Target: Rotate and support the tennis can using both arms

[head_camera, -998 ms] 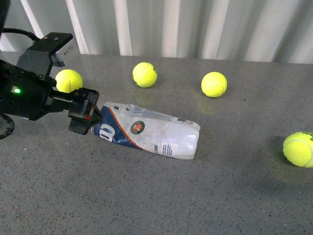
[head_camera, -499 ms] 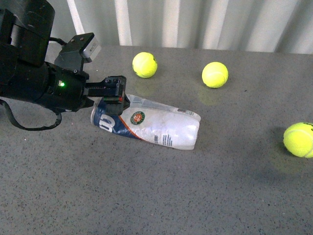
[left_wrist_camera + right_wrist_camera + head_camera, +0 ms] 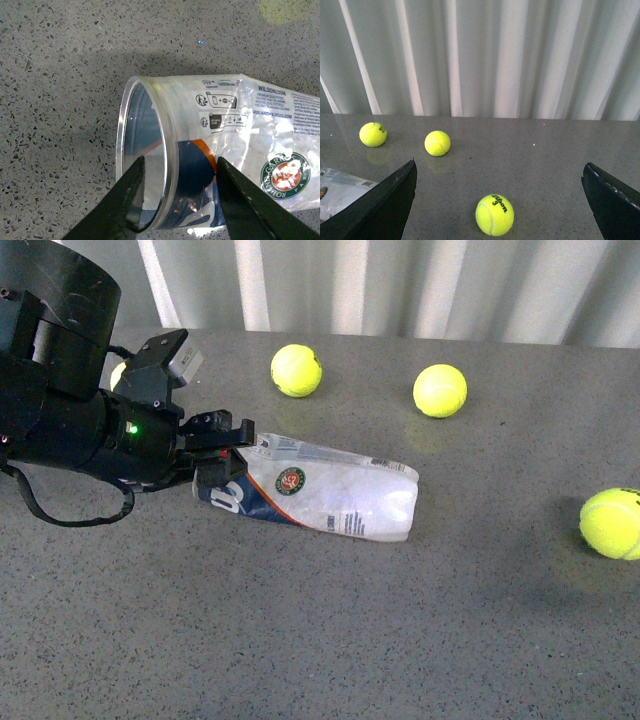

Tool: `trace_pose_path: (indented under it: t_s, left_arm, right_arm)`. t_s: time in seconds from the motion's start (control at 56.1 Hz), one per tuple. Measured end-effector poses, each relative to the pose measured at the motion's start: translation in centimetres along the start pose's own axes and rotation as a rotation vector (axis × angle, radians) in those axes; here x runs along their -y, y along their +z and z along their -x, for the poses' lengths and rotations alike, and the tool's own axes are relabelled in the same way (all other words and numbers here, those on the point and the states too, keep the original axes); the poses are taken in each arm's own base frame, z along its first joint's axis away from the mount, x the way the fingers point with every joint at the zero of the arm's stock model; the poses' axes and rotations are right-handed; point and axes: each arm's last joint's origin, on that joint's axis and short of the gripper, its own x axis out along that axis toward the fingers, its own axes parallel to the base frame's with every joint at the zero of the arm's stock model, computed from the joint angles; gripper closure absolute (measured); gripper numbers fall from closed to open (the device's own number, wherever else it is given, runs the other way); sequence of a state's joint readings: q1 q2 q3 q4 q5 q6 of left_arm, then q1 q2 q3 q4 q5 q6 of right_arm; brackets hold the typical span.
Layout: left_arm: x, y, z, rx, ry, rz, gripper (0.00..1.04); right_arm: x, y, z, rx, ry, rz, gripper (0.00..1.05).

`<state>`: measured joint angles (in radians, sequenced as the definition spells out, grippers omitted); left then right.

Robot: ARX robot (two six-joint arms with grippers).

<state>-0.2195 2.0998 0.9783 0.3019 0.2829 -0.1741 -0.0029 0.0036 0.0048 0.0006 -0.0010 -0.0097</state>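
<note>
The tennis can (image 3: 325, 495) lies on its side on the grey table, a clear tube with a white, navy and orange label. Its open mouth points left. My left gripper (image 3: 222, 448) is shut on the rim at that end. In the left wrist view one finger sits inside the mouth and the other presses the outer wall of the tennis can (image 3: 235, 150), with my left gripper (image 3: 177, 195) closed across the rim. My right gripper (image 3: 500, 200) is open, away from the can, with a tennis ball (image 3: 494, 214) between its fingers' line of sight. The right arm is out of the front view.
Yellow-green tennis balls lie on the table: one (image 3: 296, 370) behind the can, one (image 3: 440, 390) at back centre-right, one (image 3: 611, 523) at the right edge, one (image 3: 118, 375) mostly hidden behind my left arm. A white corrugated wall (image 3: 400, 285) closes the far side.
My left arm has swung in from the left and closed on the can's open end. The can's left end has shifted and the can has turned slightly on the table.
</note>
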Motion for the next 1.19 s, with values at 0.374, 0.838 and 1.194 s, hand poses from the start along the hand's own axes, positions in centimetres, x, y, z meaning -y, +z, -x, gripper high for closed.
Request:
trace_pose_path:
  t_s: [0.374,0.838,1.194]
  left_arm:
    - [2.2,3.3,4.4,0.049,-0.064,-0.047,1.01]
    - [12.1,14.5,21.9,-0.057,-0.094,-1.064,1.01]
    - [14.5,14.5,20.5,-0.331,-0.020,-1.624,1.01]
  right_arm:
    - [0.0,0.0,0.0,0.000,0.000,0.000,0.07]
    - [0.0,0.0,0.0,0.000,0.000,0.000,0.07]
    - [0.0,0.0,0.0,0.000,0.000,0.000,0.07]
